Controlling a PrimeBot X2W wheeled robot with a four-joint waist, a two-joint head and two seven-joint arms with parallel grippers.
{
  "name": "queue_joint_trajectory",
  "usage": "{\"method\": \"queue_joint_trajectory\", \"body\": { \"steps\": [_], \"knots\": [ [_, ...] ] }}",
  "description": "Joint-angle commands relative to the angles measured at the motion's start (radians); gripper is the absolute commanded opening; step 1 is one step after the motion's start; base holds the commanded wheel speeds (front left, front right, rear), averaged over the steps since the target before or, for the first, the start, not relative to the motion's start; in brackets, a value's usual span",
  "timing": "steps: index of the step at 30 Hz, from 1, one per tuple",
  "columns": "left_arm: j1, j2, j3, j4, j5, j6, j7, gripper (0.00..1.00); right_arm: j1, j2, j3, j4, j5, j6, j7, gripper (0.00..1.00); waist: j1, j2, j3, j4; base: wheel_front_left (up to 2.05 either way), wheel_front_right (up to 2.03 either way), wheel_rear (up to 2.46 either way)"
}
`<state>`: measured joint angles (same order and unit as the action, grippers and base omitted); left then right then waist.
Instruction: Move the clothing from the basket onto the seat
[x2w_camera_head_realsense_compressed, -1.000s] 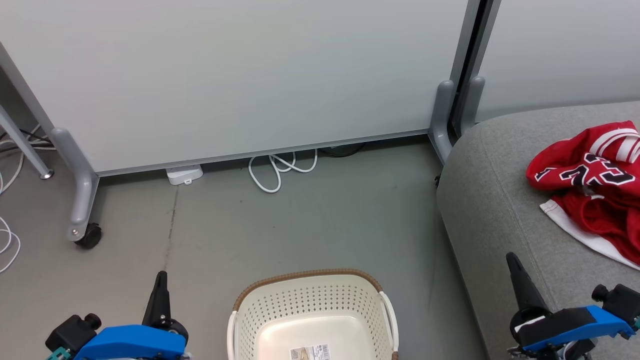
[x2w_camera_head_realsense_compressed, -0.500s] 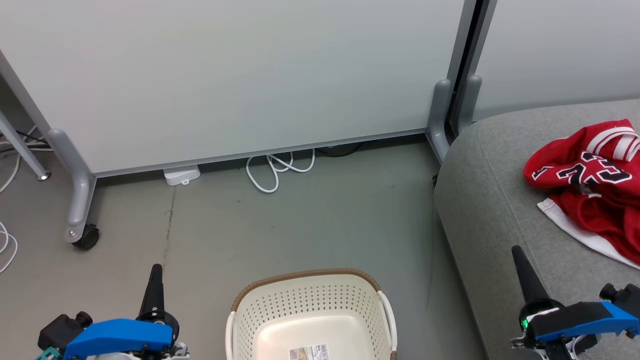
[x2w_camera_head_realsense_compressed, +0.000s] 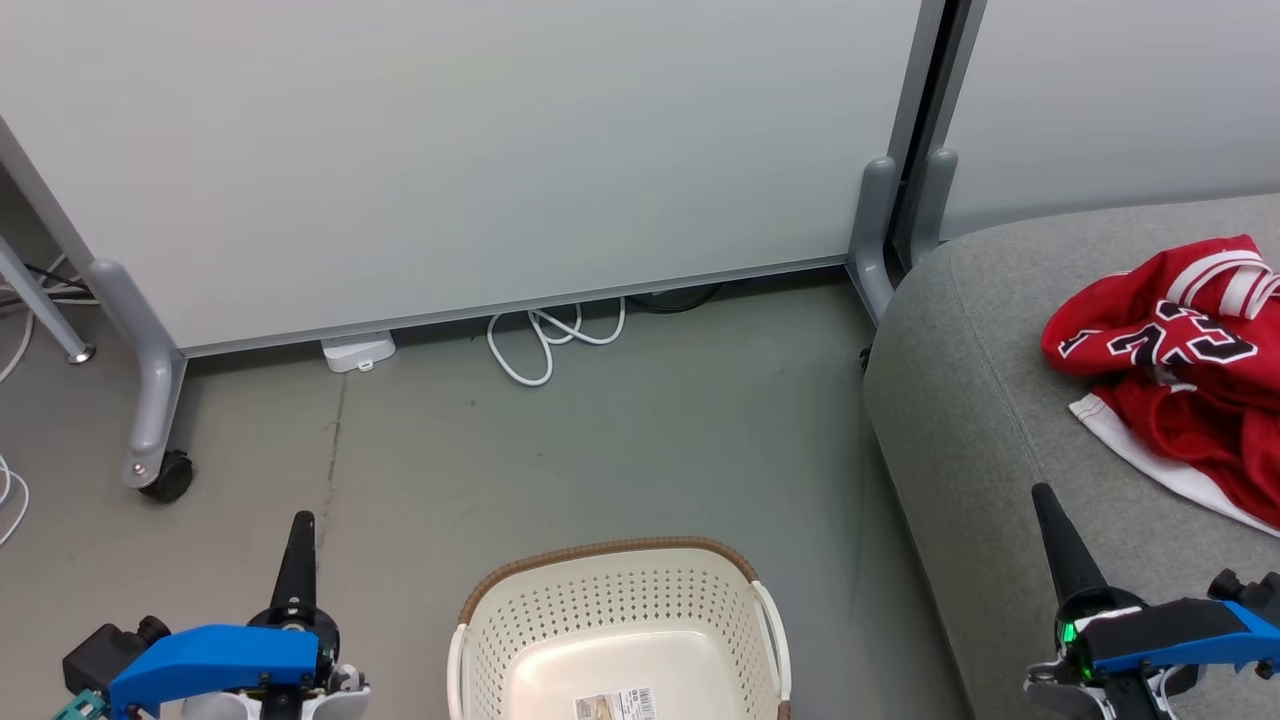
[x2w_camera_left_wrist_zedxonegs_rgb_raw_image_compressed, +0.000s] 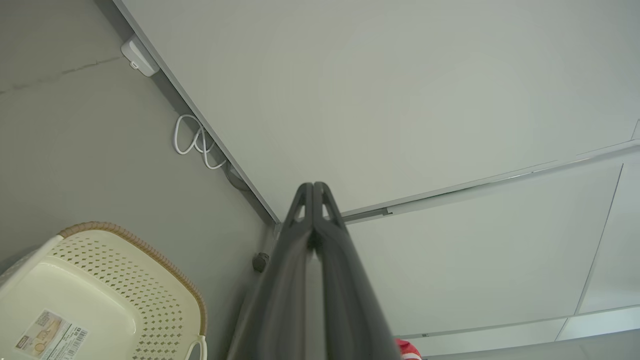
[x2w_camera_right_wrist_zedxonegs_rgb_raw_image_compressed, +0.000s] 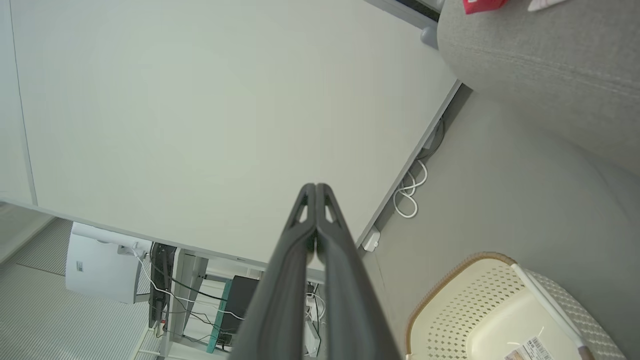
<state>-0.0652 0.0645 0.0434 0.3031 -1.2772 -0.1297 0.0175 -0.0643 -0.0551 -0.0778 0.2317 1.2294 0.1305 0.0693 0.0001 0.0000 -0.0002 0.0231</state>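
Clothing (x2w_camera_head_realsense_compressed: 1180, 370) lies crumpled on the seat (x2w_camera_head_realsense_compressed: 980, 420) at the right: red fabric, white stripes on a band, a white hem, black numerals edged in white across the top fold. Basket (x2w_camera_head_realsense_compressed: 612, 548), cream and perforated with a brown rim, stands on the floor (x2w_camera_head_realsense_compressed: 600, 450) near the seat's rounded end (a barcode sticker (x2w_camera_head_realsense_compressed: 620, 706) shows on its bottom). Left gripper (x2w_camera_head_realsense_compressed: 299, 525) hangs left of the basket, fingers pressed together, holding nothing. Right gripper (x2w_camera_head_realsense_compressed: 1046, 500) hovers over the seat's near edge, apart from the garments, fingers likewise together and bare.
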Motion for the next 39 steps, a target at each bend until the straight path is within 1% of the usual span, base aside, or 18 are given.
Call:
{"method": "queue_joint_trajectory", "body": {
  "steps": [1, 17, 39],
  "knots": [
    [-0.024, 0.001, 0.008, -0.014, -0.026, -0.001, 0.008, 0.0, -0.022, 0.002, -0.006, -0.004, 0.031, 0.0, 0.005, 0.0, -0.0001, 0.0, 0.0, -0.001, 0.0, 0.0, 0.0],
    [-0.033, -0.005, 0.034, -0.033, -0.146, -0.001, 0.044, 0.0, -0.034, 0.003, -0.018, 0.003, 0.169, 0.0, 0.021, 0.0, -0.0001, 0.0, 0.001, -0.008, 0.0, 0.0, 0.0],
    [-0.045, -0.012, 0.064, -0.053, -0.282, -0.002, 0.085, 0.0, -0.044, 0.005, -0.033, 0.011, 0.324, 0.0, 0.039, 0.0, -0.0001, 0.0, 0.003, -0.018, 0.0, 0.0, 0.0]
  ]
}}
